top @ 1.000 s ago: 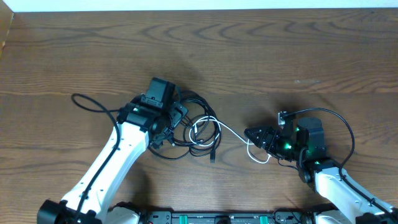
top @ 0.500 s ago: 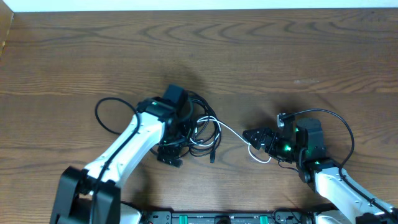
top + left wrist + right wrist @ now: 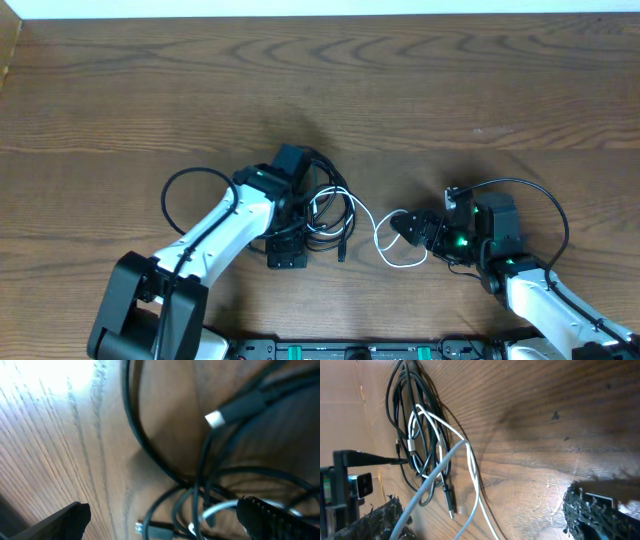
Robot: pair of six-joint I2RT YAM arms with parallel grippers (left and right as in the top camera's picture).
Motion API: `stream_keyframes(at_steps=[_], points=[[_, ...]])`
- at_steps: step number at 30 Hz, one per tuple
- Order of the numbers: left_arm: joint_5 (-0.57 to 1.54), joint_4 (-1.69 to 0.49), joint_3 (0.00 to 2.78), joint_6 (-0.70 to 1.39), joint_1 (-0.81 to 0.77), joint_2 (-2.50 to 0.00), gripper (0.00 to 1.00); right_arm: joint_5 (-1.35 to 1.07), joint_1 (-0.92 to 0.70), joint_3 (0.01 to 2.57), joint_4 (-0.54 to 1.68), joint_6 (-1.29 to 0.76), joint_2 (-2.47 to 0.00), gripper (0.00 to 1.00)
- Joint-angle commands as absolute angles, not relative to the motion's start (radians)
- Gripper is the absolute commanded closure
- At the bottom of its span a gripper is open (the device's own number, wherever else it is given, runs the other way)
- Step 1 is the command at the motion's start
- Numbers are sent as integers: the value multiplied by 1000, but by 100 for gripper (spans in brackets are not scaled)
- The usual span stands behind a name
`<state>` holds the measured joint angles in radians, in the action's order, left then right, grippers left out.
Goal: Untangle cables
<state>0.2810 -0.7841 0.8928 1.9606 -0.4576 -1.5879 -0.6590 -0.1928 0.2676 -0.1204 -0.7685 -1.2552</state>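
Left end effector (image 3: 164, 509), jaws apart, should pinch one black cable (image 3: 141, 437) only. Right end effector (image 3: 405, 226), also apart and empty, should take the white cable (image 3: 471, 467).

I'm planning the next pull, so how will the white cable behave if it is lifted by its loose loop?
Probably floppy: the white cable lies in slack curves, so it would likely sag either side of a single grip. It also looks thin, so it is likely light. Its far part threads through the black cables, so pulling it may drag them along.
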Motion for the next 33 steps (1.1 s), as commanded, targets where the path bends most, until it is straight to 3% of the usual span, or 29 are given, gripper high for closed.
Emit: stream_keyframes(at_steps=[1,21,27,33], points=[[249,-790,863,1992,-464,-1602,3,-653,-189,275,-115,-743,-1248,1],[212,-654,834,1991,-547,-1718,6,-654,-189,275,-115,-743,-1248,1],[222,-653,834,1991,-550,-1735,55,-654,-189,275,-115,-743,-1248,1],[214,-657,834,1982,-551,-1737,92,-654,-189,275,-110,-743,-1248,1]])
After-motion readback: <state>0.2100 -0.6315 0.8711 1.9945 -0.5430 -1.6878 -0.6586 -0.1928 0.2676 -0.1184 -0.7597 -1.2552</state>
